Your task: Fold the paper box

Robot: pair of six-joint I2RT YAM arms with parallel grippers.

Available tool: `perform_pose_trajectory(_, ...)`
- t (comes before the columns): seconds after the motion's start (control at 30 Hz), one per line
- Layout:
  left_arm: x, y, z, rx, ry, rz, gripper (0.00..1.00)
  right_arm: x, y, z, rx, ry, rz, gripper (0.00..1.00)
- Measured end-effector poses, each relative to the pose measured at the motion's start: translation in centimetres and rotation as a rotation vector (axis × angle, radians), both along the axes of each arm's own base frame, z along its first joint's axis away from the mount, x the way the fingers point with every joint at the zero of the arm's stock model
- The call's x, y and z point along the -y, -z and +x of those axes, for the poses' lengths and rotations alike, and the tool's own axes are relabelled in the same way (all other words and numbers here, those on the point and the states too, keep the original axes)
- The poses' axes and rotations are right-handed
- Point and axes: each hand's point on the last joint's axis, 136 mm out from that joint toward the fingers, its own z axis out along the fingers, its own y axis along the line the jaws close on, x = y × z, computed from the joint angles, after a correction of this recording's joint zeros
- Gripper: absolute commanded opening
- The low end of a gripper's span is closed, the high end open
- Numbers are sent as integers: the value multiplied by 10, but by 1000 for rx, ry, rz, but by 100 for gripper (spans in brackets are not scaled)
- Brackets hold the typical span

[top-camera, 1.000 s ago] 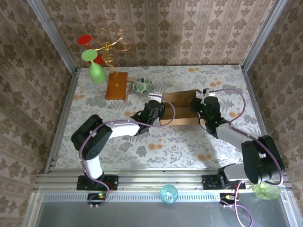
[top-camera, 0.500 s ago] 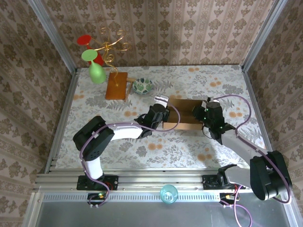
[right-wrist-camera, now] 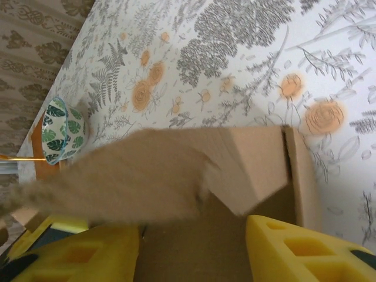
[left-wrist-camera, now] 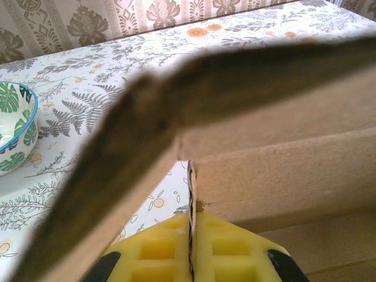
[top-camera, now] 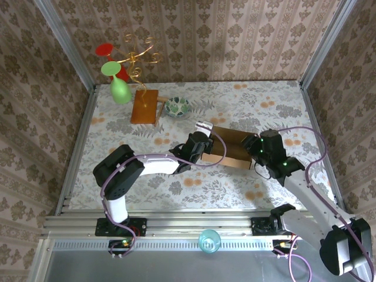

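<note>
**Ana:** Where does the paper box sit?

**Ben:** On the bench, right of the middle, lying at a slant between the two arms. One is at each end.

**Ana:** And the left claw?

**Ben:** It is clamped on the box. In the left wrist view its yellow fingers pinch a thin cardboard edge, and a blurred flap crosses the upper part of the view.

**Ana:** The right claw?

**Ben:** Its fingers are spread wide with cardboard between them. A blurred flap hangs over the left one, and I can't tell whether either pad presses the box.

**Ana:** Anything crowding them?

**Ben:** A leaf-patterned bowl stands near the box's far-left corner, not touching it. A wooden board is just beside the bowl. A green glass, a red glass and a gold wire stand fill the far-left corner, well apart from the box. A teal cup rests on the front rail, and a green cup sits by the right arm's base.
</note>
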Motion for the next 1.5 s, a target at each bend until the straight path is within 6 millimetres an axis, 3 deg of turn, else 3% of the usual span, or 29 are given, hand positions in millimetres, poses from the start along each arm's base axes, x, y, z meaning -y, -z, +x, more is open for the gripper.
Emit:
perform_pose_trajectory(0.17,0,1,1,2,-5,1,1,-2,-5,-15,-69,41,68,54)
perform_pose_trajectory(0.43,3,0,1,4,-4,1,1,-21,-83,-8,13,96,228,53)
perform_pose_trajectory(0.53,4,0,1,3,-3,2,1,-26,-97,2,15,142,284,54)
perform_pose_trajectory(0.6,4,0,1,4,-4,2,1,-29,-94,11,-15,184,315,53)
perform_pose_trajectory(0.83,4,0,1,3,-4,3,1,-40,-56,37,-138,318,404,53)
perform_pose_trajectory(1.0,4,0,1,3,-4,3,1,-44,-47,50,-153,370,458,51)
perform_pose_trajectory(1.23,4,0,1,3,-3,2,3,-43,-47,62,-139,417,526,33)
perform_pose_trajectory(1.3,5,0,2,2,-3,4,7,-42,-44,62,-146,431,537,26)
perform_pose_trajectory(1.37,5,0,2,-1,-3,7,18,-42,-39,61,-156,439,546,18)
perform_pose_trajectory(1.5,2,10,-2,-32,3,41,31,-44,-33,60,-169,442,562,12)
